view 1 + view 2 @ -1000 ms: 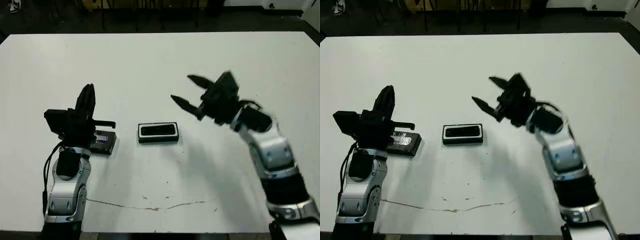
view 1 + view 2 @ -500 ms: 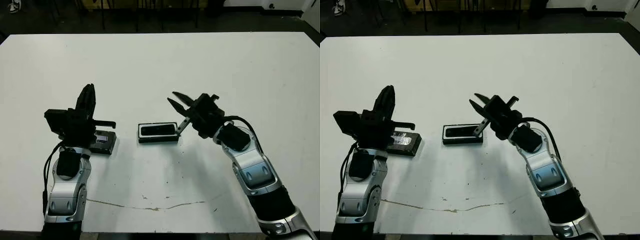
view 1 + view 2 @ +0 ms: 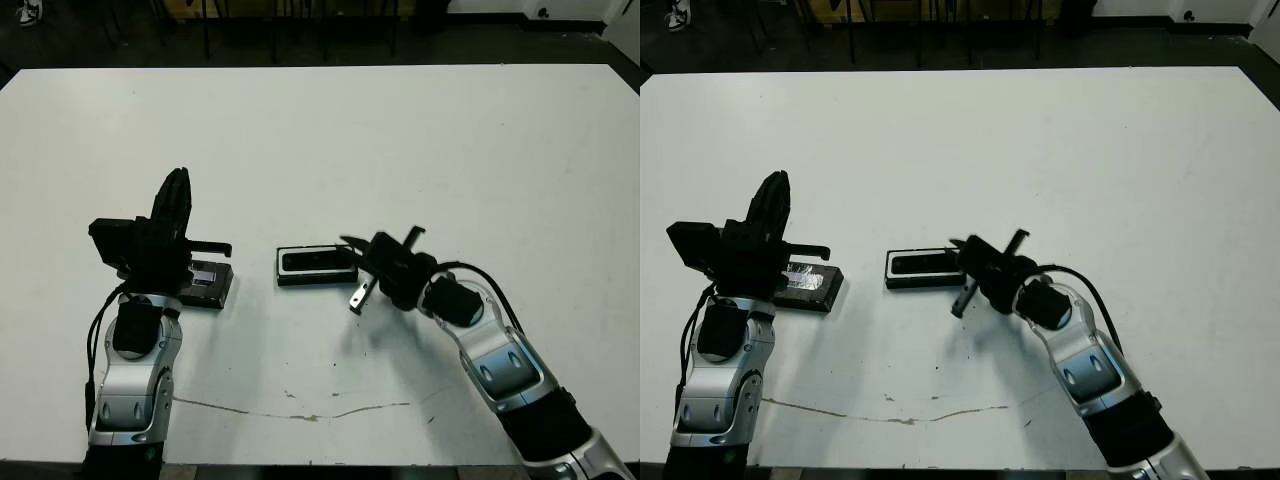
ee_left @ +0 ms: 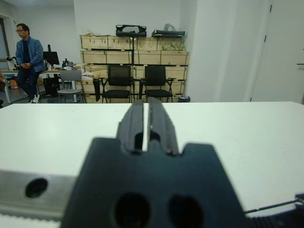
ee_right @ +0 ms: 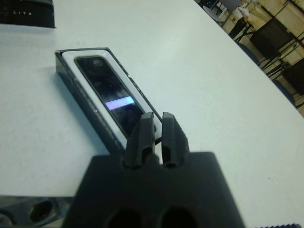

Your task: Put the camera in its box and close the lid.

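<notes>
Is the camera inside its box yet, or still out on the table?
Inside. The right wrist view shows the camera lying flat in the white-lined box. The lid sits apart, so the box is uncovered.

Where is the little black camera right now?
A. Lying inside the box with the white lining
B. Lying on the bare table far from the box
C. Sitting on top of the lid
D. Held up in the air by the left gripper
A: the right wrist view shows the camera lying flat inside the box, with the white lining showing around it.
</notes>
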Controlling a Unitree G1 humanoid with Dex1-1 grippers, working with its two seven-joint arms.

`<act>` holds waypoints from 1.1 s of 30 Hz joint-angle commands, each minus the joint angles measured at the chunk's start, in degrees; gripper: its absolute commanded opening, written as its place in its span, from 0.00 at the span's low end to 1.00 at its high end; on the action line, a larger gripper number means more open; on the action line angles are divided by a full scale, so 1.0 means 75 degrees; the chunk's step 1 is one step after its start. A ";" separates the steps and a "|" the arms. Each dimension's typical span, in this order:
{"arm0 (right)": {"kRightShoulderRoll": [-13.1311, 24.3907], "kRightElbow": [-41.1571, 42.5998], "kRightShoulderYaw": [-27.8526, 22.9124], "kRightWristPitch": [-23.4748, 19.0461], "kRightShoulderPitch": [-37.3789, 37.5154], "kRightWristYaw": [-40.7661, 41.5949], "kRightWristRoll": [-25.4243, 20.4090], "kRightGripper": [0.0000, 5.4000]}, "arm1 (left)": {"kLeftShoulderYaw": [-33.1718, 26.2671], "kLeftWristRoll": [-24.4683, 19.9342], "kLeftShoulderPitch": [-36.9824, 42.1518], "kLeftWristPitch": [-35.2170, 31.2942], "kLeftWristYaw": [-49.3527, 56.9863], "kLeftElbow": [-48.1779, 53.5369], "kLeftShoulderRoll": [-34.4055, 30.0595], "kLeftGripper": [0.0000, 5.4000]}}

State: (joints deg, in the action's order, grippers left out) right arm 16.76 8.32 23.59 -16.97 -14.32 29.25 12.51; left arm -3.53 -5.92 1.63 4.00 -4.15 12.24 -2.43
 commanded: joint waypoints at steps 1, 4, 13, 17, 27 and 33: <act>0.0207 -0.0167 0.0194 -0.0471 0.0377 0.0191 0.0142 0.00 | -0.0023 -0.0031 -0.0063 -0.0174 -0.0020 -0.0031 -0.0048 0.00; 0.0249 -0.0233 0.0148 -0.0463 0.0416 0.0215 0.0123 0.00 | -0.0014 -0.0014 -0.0065 -0.0146 -0.0028 -0.0042 -0.0062 0.00; -0.0317 -0.0159 -0.1375 0.0103 0.0236 -0.0423 -0.1099 0.00 | -0.0115 -0.0071 -0.0077 -0.0172 -0.0099 0.0048 -0.0167 0.00; -0.0799 0.0484 -0.2563 -0.0263 -0.0246 -0.0960 -0.2123 0.00 | -0.0302 -0.0147 0.0002 -0.0193 -0.0277 0.0256 -0.0420 0.00; -0.0550 0.1283 -0.3931 -0.1668 -0.0688 -0.1235 -0.3612 0.00 | -0.1321 -0.0790 -0.0247 -0.1241 -0.1437 0.1822 -0.2227 0.00; -0.0246 0.1196 -0.4063 -0.1905 -0.0615 -0.1149 -0.3895 0.00 | -0.2250 -0.2125 -0.0999 -0.3013 -0.3628 0.2824 -0.4555 0.00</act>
State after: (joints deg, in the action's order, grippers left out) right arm 13.90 17.86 -6.67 -29.93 -19.74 20.28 -16.35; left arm -19.39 -20.52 -4.32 -15.89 -28.48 32.33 -33.26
